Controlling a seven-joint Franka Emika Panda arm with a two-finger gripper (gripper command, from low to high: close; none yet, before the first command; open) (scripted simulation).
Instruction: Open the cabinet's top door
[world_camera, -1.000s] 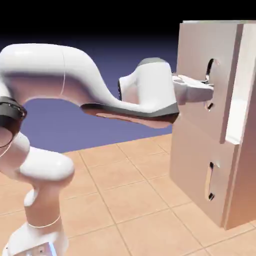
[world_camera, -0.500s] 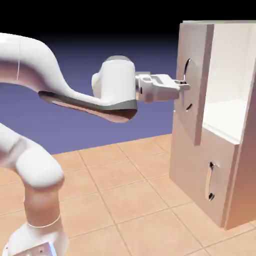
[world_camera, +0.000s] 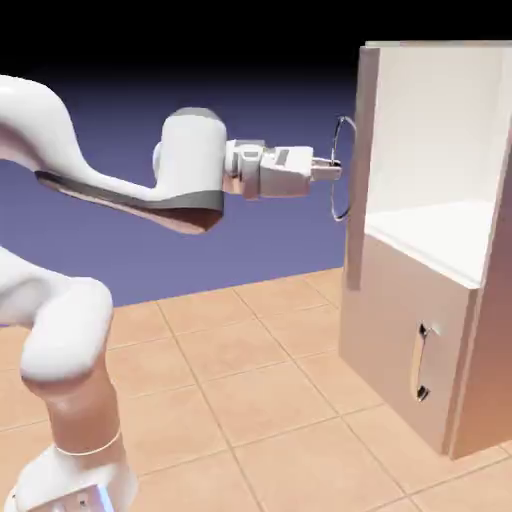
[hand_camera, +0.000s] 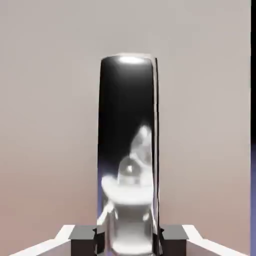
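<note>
The top door (world_camera: 351, 165), ajar a second ago, now stands edge-on at centre right, the cabinet (world_camera: 420, 330) showing its white interior; the claw (world_camera: 332, 170) stays clamped on the silver handle (hand_camera: 129, 150). Task is still under way.

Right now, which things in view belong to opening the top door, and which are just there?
In the job:
- cabinet
- top door, swung out edge-on
- its handle, clamped in the fingers

Just there:
- lower door, shut
- tiled floor

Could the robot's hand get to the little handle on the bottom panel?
Probably not right now: the hand is shut on the long silver bar handle up top. Nothing blocks the small metal handle below.
</note>
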